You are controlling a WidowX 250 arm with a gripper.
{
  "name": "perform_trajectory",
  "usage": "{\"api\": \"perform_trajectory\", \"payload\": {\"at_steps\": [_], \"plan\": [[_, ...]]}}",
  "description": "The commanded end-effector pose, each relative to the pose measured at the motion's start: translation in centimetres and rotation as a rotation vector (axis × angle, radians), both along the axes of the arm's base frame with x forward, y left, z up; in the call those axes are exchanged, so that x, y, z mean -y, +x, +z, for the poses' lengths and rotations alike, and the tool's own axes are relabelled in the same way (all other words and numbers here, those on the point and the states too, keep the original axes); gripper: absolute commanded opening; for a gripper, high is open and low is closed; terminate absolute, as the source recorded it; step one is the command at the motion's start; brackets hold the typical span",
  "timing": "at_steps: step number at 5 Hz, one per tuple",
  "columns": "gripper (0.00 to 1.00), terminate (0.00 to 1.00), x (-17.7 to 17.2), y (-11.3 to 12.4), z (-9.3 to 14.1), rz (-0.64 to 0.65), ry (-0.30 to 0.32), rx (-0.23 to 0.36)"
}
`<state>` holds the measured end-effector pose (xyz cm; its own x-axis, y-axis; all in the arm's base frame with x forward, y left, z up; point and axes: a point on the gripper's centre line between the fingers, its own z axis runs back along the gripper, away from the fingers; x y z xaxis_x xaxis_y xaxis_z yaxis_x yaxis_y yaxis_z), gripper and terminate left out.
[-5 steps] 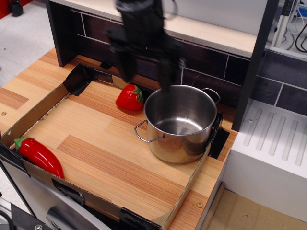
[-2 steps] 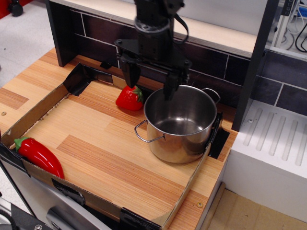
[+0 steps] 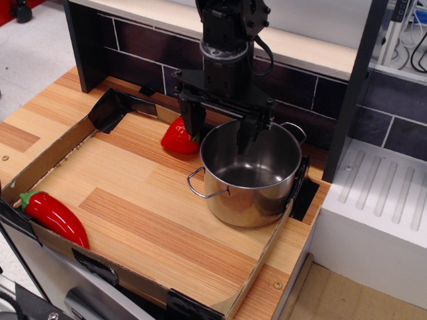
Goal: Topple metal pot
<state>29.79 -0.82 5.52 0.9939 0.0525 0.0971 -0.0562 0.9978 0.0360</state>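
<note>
The metal pot [image 3: 250,180] stands upright at the right of the wooden board, shiny steel with two wire loop handles and no lid. My black gripper [image 3: 220,137] hangs over the pot's back left rim and is open. One finger [image 3: 244,140] reaches down inside the pot near the back wall. The other finger [image 3: 195,128] is outside the rim, between the pot and the toy strawberry [image 3: 176,138].
A red toy pepper [image 3: 55,217] lies at the board's front left corner. A low cardboard wall [image 3: 44,160] rings the wooden board. A dark tiled back wall [image 3: 133,40] stands behind, a black post [image 3: 353,87] and a white drainer [image 3: 383,200] at the right.
My gripper has moved right and down, from above the strawberry to straddling the pot's back rim with one finger inside. The pot has not moved.
</note>
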Motion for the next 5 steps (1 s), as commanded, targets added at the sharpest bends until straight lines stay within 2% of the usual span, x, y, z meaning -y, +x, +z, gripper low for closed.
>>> {"api": "perform_trajectory", "payload": {"at_steps": [1, 3, 5], "plan": [[0.00, 0.00, 0.1, 0.9, 1.3, 0.002, -0.021, 0.026], [0.00, 0.00, 0.1, 0.7, 1.2, 0.007, 0.007, 0.040], [0.00, 0.00, 0.3, -0.8, 3.1, -0.003, 0.077, 0.113]]}}
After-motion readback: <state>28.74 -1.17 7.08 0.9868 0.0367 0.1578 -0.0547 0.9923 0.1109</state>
